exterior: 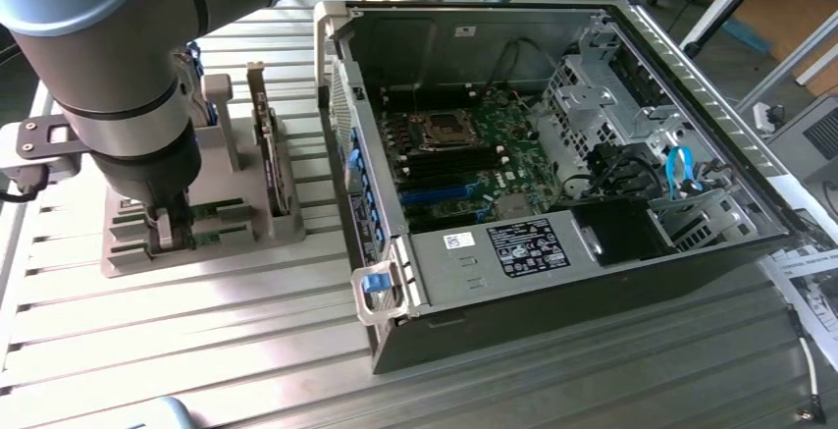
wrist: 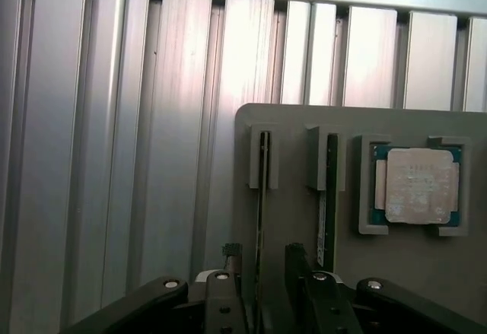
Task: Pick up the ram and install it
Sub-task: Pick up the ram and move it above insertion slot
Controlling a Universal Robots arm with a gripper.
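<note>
Ram [wrist: 262, 197] stands on edge in a narrow slot of the grey holder [wrist: 304, 136], seen from above as a thin dark line with one end held in a raised grey bracket. The tool [wrist: 263, 254] is down over it, partly open. Its two black fingers [wrist: 297, 262] stand one on each side of the stick with a gap showing on both sides, so nothing is gripped. A second ram [wrist: 331, 197] sits parallel in the next slot, just beside one finger. It lies between the first stick and the CPU [wrist: 417, 186], which rests flat in a square pocket of the holder, its silver lid up and green board edges showing at the corners. In the exterior view the arm [exterior: 118, 76] fills the exterior view's left and reaches straight down, with the tool [exterior: 171, 238] at the near end of the holder [exterior: 131, 257]. A card [exterior: 269, 154] stands upright in the same holder, between the arm and the case [exterior: 445, 36]. The case lies on its side, open at the top, to the exterior view's right of the holder. Inside it are the motherboard [exterior: 485, 154], an empty CPU socket [exterior: 439, 127] and the dark memory slots [exterior: 452, 166] just near of the socket. Holder and case both rest on the ribbed aluminium surface [exterior: 196, 350].
</note>
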